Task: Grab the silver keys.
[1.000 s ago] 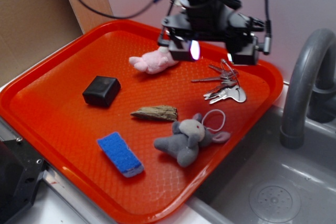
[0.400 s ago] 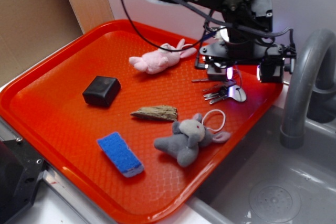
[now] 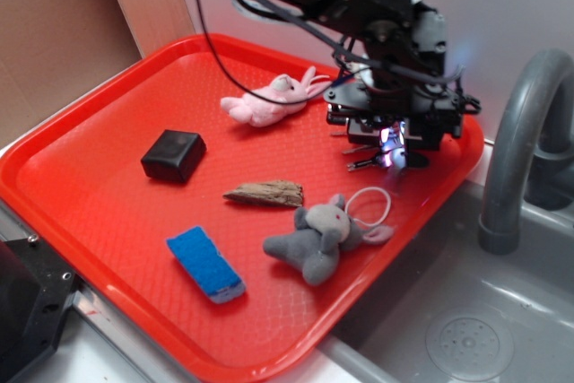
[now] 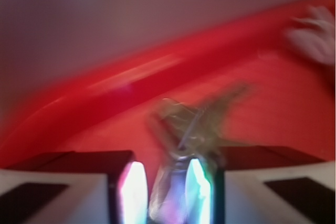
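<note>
1. Change since the earlier pictures: the arm has dropped and swung slightly left; the hand [image 3: 392, 143] now sits low over the silver keys [image 3: 363, 155], covering most of the bunch. Nothing else has shifted.
2. Red tray [image 3: 99, 177]: keys lie at its far right, near the rim; only a few blades poke out left of the hand.
3. Grey plush mouse [image 3: 318, 238] with white cord loop is near the keys, apart from them. Pink plush [image 3: 269, 100] sits to the arm's left.
4. Wrist view, blurred: keys [image 4: 191, 124] lie between the lit fingers [image 4: 135, 192], which are closing.
5. My read: descent about done; closing is under way. The thin metal may slip.
</note>
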`<action>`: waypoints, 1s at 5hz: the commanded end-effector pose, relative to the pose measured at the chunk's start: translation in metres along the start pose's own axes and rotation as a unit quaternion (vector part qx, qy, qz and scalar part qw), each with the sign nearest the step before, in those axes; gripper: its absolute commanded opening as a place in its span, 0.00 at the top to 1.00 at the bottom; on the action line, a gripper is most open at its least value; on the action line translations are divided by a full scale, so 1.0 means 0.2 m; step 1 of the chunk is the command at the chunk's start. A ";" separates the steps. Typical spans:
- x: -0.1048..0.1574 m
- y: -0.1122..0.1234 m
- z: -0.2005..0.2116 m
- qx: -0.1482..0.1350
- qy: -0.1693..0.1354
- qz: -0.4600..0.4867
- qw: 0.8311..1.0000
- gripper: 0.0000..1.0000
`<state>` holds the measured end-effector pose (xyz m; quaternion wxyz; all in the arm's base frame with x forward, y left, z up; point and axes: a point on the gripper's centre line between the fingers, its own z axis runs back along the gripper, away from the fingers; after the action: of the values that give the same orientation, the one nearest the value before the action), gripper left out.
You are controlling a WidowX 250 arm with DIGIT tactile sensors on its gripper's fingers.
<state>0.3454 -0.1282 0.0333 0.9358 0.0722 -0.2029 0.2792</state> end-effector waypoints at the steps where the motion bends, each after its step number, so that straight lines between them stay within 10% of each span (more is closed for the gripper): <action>1: 0.12 0.07 0.14 -0.009 0.029 -0.073 0.997 1.00; 5: 0.26 0.54 0.71 0.022 0.062 -0.224 0.972 1.00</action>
<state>0.2638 -0.0606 0.1668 0.9858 0.1278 -0.0915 0.0597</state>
